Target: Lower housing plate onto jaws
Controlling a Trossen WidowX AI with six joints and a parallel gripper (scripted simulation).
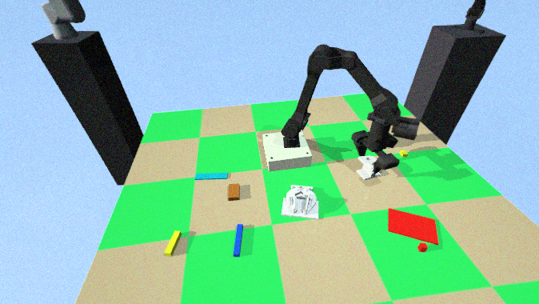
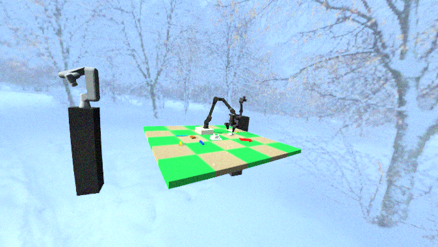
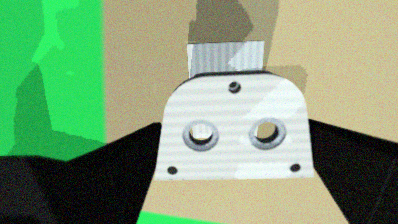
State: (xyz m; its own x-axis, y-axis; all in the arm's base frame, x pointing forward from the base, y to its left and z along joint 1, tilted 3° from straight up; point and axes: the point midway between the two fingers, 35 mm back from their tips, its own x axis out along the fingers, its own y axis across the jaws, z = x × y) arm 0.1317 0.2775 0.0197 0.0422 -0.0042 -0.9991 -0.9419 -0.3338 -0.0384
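Observation:
The white housing plate (image 1: 368,161) (image 3: 235,107), with a rounded edge and two large ringed holes, is between the fingers of my gripper (image 1: 369,162) (image 2: 230,130) (image 3: 228,128). My gripper is shut on it, one finger at each side. A white stand (image 1: 365,174) (image 3: 225,57) shows beneath and beyond the plate; whether they touch is unclear. The white base with the two jaws (image 1: 301,202) (image 2: 216,137) stands apart, left of and nearer than my gripper in the top view. Its pins and stubs are too small to tell apart.
A red slab (image 1: 413,226) and small red piece (image 1: 422,247) lie front right. A blue bar (image 1: 238,240), yellow bar (image 1: 173,243), brown block (image 1: 233,192) and cyan strip (image 1: 211,176) lie left. A small yellow block (image 1: 404,153) lies behind my gripper.

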